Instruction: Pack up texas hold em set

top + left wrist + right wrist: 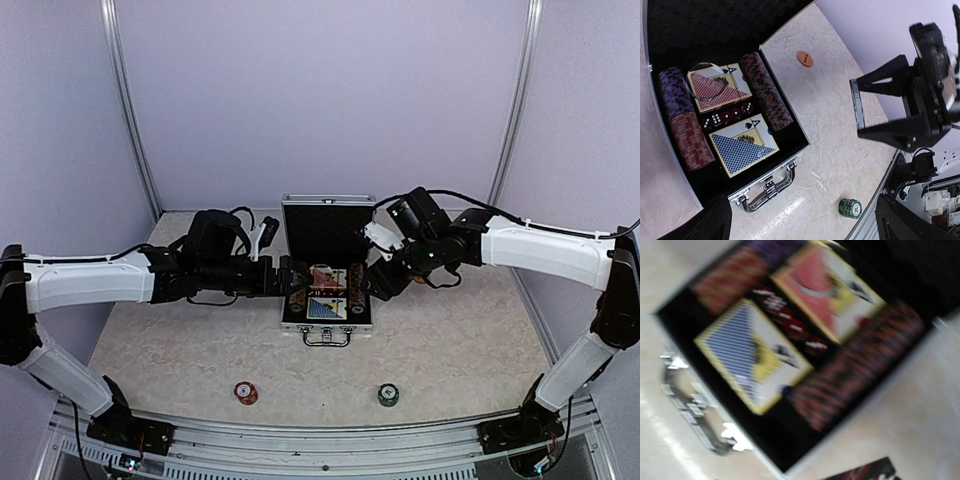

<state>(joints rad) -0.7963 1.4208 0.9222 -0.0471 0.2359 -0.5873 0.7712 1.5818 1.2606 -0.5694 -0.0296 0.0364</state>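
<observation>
The silver case (327,322) lies open mid-table, lid (327,225) upright. In its black lining (790,142) sit a red deck (717,87), a blue deck (742,145), dice (725,117) and chip rows (765,90) on both sides. My left gripper (292,275) hovers at the case's left side, open and empty, with its fingers (705,225) wide apart. My right gripper (362,283) hangs at the case's right side with a thin flat piece (856,105) spanning its fingertips. The blurred right wrist view shows a red-black marker (860,472) at its bottom edge.
A red chip stack (245,392) and a green chip stack (388,395) stand on the table near the front rail. An orange disc (805,58) lies on the table right of the case. The case handle (770,187) points toward the arm bases.
</observation>
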